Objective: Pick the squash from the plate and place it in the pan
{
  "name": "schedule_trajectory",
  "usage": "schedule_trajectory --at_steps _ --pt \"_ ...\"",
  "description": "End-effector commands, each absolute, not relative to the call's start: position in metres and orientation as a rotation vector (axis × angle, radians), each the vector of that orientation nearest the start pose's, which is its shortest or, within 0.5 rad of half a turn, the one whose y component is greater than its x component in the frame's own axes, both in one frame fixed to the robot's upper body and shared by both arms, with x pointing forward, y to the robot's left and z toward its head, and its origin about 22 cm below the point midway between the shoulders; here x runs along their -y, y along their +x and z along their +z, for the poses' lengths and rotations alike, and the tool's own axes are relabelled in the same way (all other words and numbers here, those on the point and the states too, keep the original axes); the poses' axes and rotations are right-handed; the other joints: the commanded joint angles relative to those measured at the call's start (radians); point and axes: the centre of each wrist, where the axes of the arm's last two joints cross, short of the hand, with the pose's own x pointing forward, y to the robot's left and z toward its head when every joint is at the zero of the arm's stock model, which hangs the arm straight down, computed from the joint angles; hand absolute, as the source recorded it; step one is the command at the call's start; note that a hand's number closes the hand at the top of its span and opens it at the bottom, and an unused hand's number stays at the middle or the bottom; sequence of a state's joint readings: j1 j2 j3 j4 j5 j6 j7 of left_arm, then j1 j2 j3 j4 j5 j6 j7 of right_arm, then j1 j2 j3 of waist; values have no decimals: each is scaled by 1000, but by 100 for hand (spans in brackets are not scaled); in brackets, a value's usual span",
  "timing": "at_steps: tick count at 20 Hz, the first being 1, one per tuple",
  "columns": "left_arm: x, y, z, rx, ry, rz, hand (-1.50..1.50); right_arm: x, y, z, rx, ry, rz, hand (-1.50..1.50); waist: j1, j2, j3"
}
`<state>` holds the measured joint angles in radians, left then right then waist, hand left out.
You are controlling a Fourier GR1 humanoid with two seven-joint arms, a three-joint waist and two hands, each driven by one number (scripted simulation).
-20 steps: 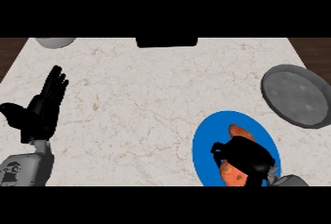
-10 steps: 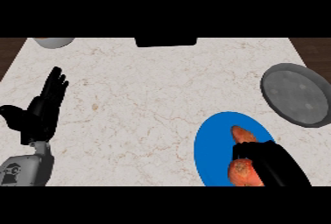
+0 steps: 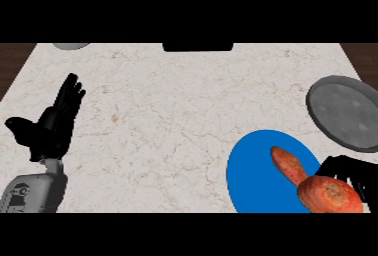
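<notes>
The squash (image 3: 316, 186) has shifted: it is over the blue plate (image 3: 255, 175) at lower right, my right hand (image 3: 353, 175) beside it, grip unclear; the pan (image 3: 347, 112) waits.

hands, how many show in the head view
2. The left hand rests open, fingers up, at the left over the counter. The right hand is at the lower right edge beside the squash, partly cut off.

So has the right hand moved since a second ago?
Yes. The right hand has moved with the squash toward the blue plate's right edge.
</notes>
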<state>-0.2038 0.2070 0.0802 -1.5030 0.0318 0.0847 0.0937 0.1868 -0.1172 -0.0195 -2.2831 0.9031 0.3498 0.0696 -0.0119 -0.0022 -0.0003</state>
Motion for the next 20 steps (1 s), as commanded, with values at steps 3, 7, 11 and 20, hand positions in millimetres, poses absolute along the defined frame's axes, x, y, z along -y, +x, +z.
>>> schedule_trajectory --at_steps 3,7,11,20 --pt "-270 289 41 1610 186 -44 0 293 198 149 1698 -794 558 150 15 5 1" --pt "-287 308 55 1625 200 -33 0 364 219 153 1672 -830 498 150 6 7 1" --pt "-261 305 56 1636 178 -56 0 401 269 147 1601 -959 510 150 34 11 2" --pt "-263 304 51 1645 166 -83 0 460 311 91 1487 -1200 568 150 62 19 4"
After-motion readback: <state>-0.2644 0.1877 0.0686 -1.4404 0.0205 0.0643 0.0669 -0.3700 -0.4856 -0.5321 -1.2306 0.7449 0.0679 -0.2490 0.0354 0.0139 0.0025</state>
